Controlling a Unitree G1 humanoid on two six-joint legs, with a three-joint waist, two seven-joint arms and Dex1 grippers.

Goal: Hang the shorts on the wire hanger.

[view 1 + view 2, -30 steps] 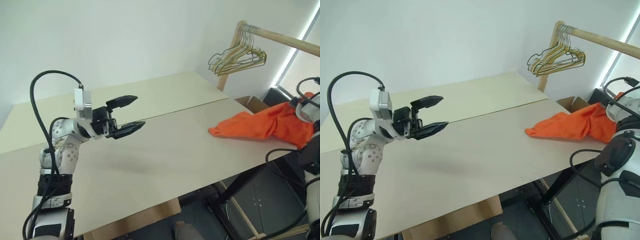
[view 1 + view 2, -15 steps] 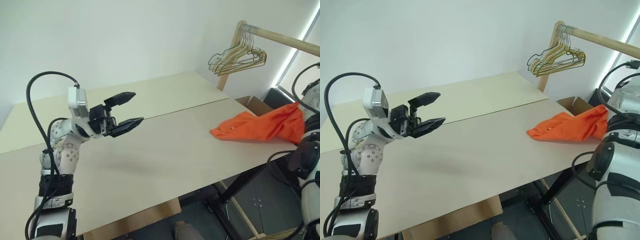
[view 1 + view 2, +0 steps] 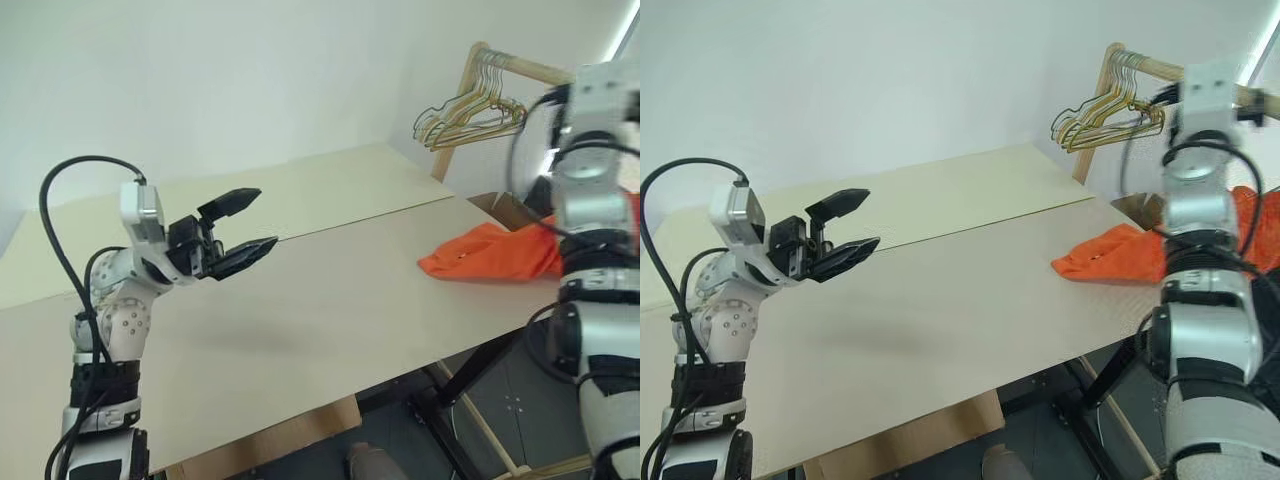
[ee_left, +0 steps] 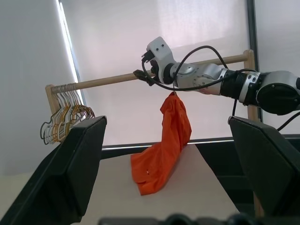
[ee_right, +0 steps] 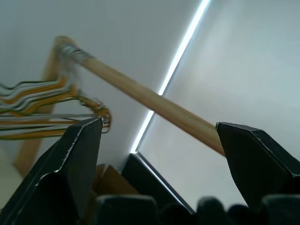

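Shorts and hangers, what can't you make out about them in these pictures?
- shorts: what holds up their lifted end. In the left wrist view it ends just under the right arm, too small to tell; in the head views that arm covers it.
- bunch of hangers: how many there are and which one suits the task. The thin wires overlap in the head views and both wrist views.

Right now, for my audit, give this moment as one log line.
left claw: open, empty, above table | right claw: open, near wooden rail | shorts: partly on table, upper end under right arm
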